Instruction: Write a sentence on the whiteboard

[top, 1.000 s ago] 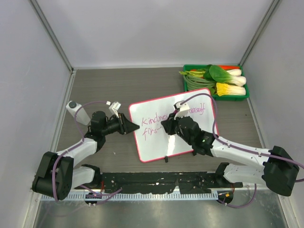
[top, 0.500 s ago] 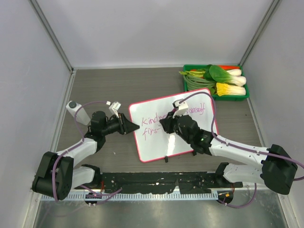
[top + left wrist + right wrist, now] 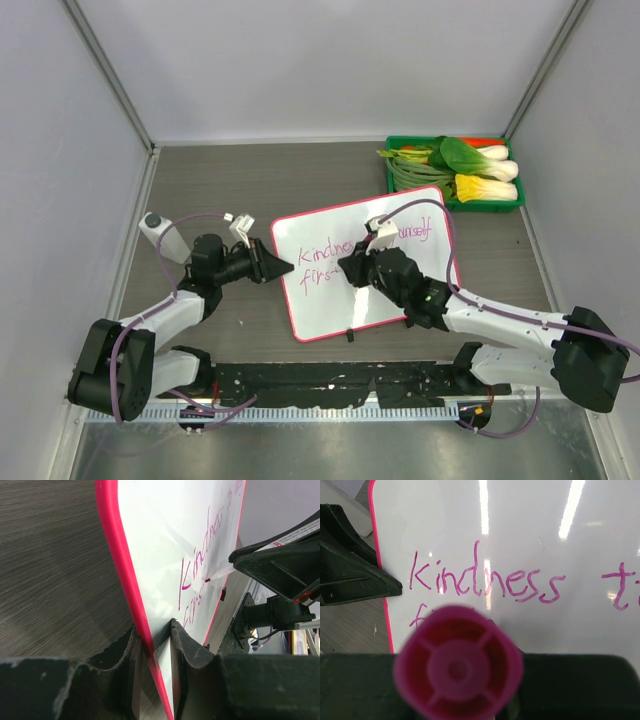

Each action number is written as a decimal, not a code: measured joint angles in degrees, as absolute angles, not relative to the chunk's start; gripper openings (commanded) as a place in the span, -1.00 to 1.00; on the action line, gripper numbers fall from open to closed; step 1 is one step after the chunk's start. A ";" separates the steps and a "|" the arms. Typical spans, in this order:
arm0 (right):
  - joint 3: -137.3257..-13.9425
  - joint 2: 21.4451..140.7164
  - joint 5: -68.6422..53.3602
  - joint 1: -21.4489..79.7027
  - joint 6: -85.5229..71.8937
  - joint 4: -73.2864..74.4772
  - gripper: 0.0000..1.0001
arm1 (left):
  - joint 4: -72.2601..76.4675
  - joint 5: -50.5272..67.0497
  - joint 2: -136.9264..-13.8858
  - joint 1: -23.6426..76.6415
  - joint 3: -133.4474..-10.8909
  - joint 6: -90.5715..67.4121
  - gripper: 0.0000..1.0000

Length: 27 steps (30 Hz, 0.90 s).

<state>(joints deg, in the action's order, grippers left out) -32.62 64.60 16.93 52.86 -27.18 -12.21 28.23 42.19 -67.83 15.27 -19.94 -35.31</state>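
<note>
far from the tray (image 3: 487,206), left pincer (image 3: 154,630) clamps the whiteboard (image 3: 330,305) edge; right pincer (image 3: 355,268) grips a marker (image 3: 458,666).

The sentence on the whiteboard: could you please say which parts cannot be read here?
- Top view: the right arm covers the middle of the first line of the sentence and the end of its second.
- Right wrist view: the end cap of the marker hides most of the second line; the right edge cuts off the word after "kindness".
- Left wrist view: the whiteboard is seen steeply, so the far words are too small.
</note>
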 measured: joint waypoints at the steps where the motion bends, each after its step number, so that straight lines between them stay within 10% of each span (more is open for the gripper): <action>1: -32.40 64.38 16.78 52.86 -27.20 -12.19 -0.97 | 28.23 42.19 -67.83 15.27 -19.94 -35.31 -1.00; 27: -29.69 61.10 17.52 52.86 -28.53 -10.83 -0.97 | 28.23 42.06 -67.88 15.38 -20.01 -35.29 -1.00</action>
<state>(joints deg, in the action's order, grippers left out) -29.69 61.10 17.52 52.86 -28.53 -10.83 28.23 42.06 -67.88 15.38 -20.01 -35.29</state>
